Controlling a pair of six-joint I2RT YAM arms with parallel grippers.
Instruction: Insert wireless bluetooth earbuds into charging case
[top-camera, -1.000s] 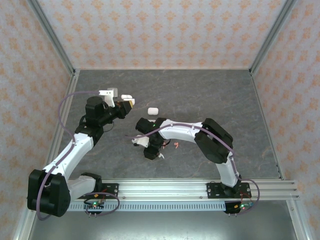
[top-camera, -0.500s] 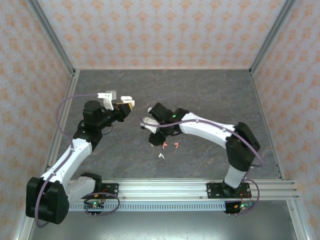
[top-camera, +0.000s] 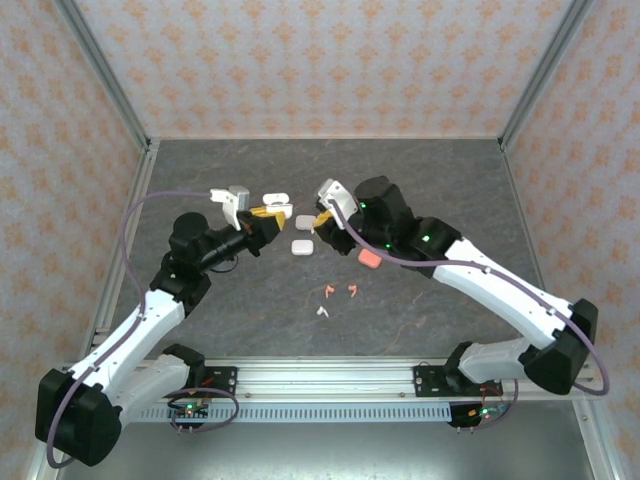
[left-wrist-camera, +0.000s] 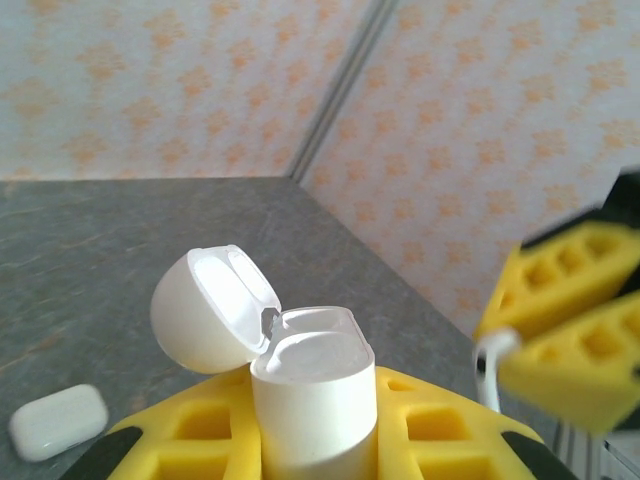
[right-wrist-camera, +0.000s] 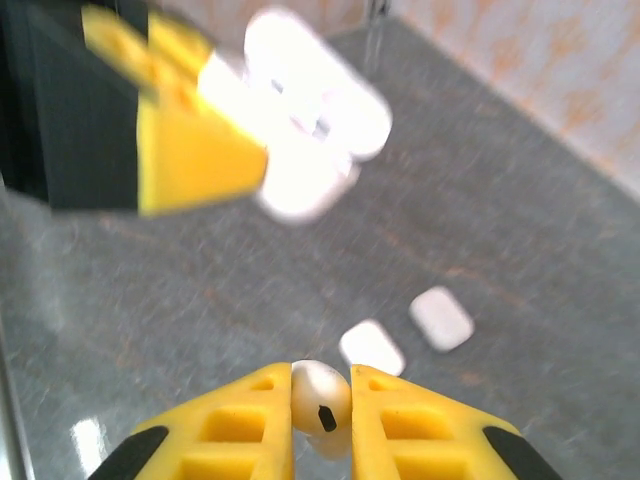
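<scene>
Right arm has swung up from the lower middle of the overhead view to the upper centre, and the left arm has reached further right. Now the right fingers (top-camera: 322, 218) face the left fingers (top-camera: 262, 214), near but apart.

Noted: left fingers are closed on the open case (top-camera: 271, 200), white, held upright. In the left wrist view its body sits clamped between the yellow fingers at bottom centre, with the lid (left-wrist-camera: 215, 305) hinged back toward the upper left.

Noted: right fingers are closed on a white earbud (right-wrist-camera: 320, 405), pinched between the tips at the bottom centre of the right wrist view. In the left wrist view those fingers enter at the right edge, blurred, with the earbud showing white at their tip. It is not yet in the case.

On the bench (top-camera: 430, 180):
- upper white case (top-camera: 305, 221), closed, between the two sets of fingers
- lower white case (top-camera: 299, 247), closed, just below it
- pink case (top-camera: 369, 259), right of centre
- two pink earbuds (top-camera: 329, 291), side by side, lower centre
- loose white earbud (top-camera: 321, 311), just below them
</scene>
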